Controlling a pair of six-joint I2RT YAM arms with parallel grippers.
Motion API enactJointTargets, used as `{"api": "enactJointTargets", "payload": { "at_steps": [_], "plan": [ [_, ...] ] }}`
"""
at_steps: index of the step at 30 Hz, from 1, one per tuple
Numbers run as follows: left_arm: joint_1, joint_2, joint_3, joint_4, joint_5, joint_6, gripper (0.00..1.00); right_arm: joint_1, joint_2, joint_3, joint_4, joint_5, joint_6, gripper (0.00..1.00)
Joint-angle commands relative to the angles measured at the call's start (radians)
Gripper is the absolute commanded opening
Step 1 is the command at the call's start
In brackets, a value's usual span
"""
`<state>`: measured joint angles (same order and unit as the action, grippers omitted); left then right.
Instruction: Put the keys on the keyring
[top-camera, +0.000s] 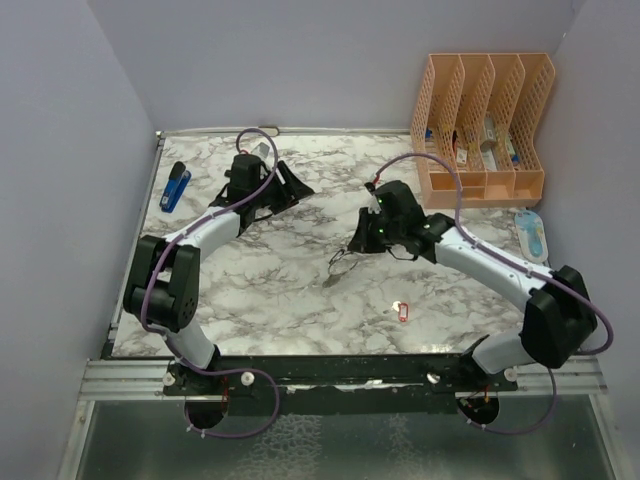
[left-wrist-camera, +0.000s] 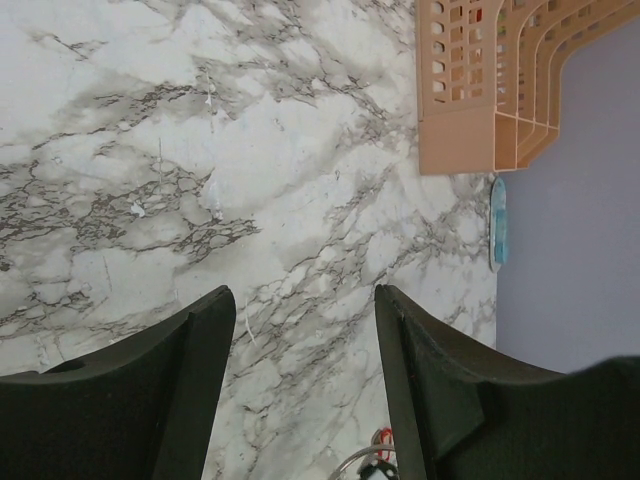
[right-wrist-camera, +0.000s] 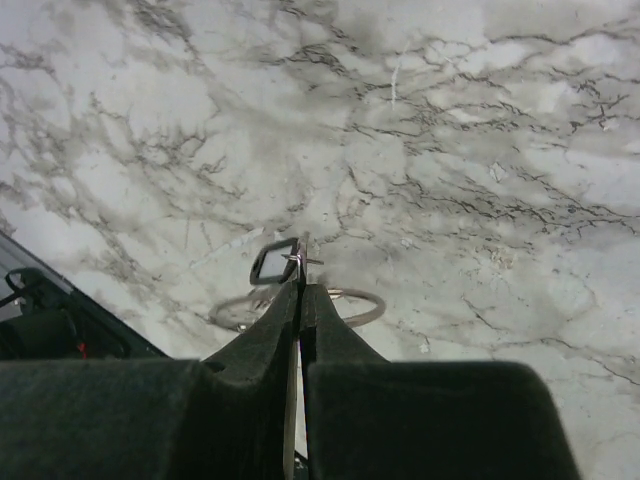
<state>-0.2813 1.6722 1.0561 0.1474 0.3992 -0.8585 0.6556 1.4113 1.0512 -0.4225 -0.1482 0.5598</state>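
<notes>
Right gripper (right-wrist-camera: 300, 288): fingers pressed together, pinching thin silver wire keyring (right-wrist-camera: 362, 303) at its edge. We judge this hold is meant to steady keyring for threading. Small dark-headed silver key (right-wrist-camera: 272, 264) sits at fingertips, on or against keyring; we cannot tell which. Left gripper (left-wrist-camera: 305, 320): fingers spread, nothing between, over far part of white grey-veined marble table (left-wrist-camera: 200, 150), well apart from work. Red-tagged silver key (top-camera: 402, 311) lies loose toward near edge, not yet on keyring; we rate it likely next pickup.
</notes>
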Motion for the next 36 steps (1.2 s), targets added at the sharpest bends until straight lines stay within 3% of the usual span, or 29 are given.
{"api": "enactJointTargets", "payload": {
  "at_steps": [1,7,13,20,28,32,36],
  "plan": [
    [0.007,-0.019,0.005,0.013,-0.001,0.0,0.61,-0.007,0.153,0.024,-0.02,-0.056,0.097,0.01],
    [0.017,-0.019,-0.008,0.015,0.003,0.003,0.61,-0.016,0.386,0.194,-0.038,-0.067,0.08,0.01],
    [0.032,-0.023,-0.013,0.015,0.01,0.001,0.61,-0.034,0.515,0.346,-0.084,-0.059,0.052,0.01],
    [0.04,-0.02,-0.021,0.023,0.015,-0.002,0.61,-0.042,0.539,0.393,-0.142,0.039,0.022,0.18],
    [0.041,-0.022,-0.003,0.008,-0.007,0.042,0.61,-0.124,0.508,0.36,-0.22,0.202,-0.027,0.25],
    [-0.038,-0.035,0.113,-0.081,-0.016,0.33,0.66,-0.18,0.376,0.27,-0.192,0.301,-0.066,0.28],
    [-0.25,-0.056,0.203,-0.202,-0.096,0.64,0.66,-0.343,0.215,0.213,-0.203,0.274,-0.122,0.28]
  ]
}}
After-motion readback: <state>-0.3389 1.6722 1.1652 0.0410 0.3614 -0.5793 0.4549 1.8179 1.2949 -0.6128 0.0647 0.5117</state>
